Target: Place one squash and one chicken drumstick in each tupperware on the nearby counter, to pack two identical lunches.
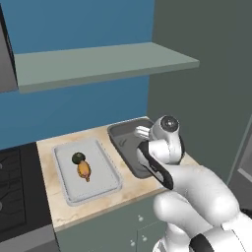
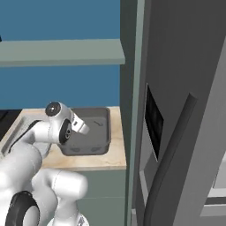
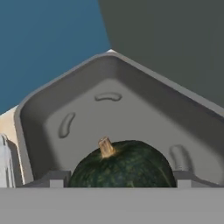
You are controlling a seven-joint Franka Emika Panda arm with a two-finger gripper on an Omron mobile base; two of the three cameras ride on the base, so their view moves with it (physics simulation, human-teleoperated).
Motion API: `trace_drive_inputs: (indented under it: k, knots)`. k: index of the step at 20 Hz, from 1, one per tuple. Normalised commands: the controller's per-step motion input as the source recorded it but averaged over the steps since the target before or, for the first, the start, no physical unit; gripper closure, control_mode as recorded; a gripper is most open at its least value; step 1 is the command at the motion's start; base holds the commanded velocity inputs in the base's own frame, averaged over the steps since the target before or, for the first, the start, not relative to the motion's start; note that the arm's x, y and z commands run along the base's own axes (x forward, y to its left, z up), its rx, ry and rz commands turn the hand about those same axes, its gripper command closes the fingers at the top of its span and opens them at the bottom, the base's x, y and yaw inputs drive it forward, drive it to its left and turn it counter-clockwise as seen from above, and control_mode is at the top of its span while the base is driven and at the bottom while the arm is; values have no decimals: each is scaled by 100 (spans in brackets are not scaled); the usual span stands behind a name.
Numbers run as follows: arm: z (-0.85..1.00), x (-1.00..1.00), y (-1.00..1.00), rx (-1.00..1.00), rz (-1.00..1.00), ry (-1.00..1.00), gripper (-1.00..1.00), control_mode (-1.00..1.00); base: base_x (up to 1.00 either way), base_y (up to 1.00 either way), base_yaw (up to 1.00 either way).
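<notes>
My gripper [image 3: 120,179] hangs inside the deep dark grey tupperware [image 3: 109,118], shut on a round dark-green squash [image 3: 120,162] that fills the gap between its fingertips [image 3: 56,179]. The left base view has my wrist over that same dark tupperware [image 1: 120,135] at the right end of the beige counter [image 1: 45,167]. Left of it lies the shallow pale tupperware [image 1: 93,188], which holds another squash [image 1: 78,158] and a golden-orange chicken drumstick [image 1: 84,170] touching it. From the right base view my hand points down into the dark tupperware [image 2: 95,128].
A black stove [image 1: 15,187] borders the counter on the left. A grey-green wall shelf [image 1: 98,61] runs above the counter. A tall grey cabinet wall [image 2: 176,110] stands close on the right. Grey-green cabinet doors [image 1: 123,221] sit below the counter edge.
</notes>
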Motion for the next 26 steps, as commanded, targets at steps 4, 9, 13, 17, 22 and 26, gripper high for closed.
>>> trace_drive_inputs:
  k: [4, 9, 13, 17, 22, 26]
  knots:
    - [-32, 86, 0, 0, 0, 4, 100, -100, 0, 0, 0]
    - [-33, 84, 0, 0, 0, 3, 100, -100, 0, 0, 0]
    - [-32, 79, 0, 0, 0, 5, 100, -100, 0, 0, 0]
    - [-31, 74, 11, 0, 0, 4, 100, -100, 0, 0, 0]
    - [-5, 54, 33, 0, -3, 9, -100, -100, 0, 0, 0]
    - [0, 13, 46, 0, -11, 15, -100, -100, 0, 0, 0]
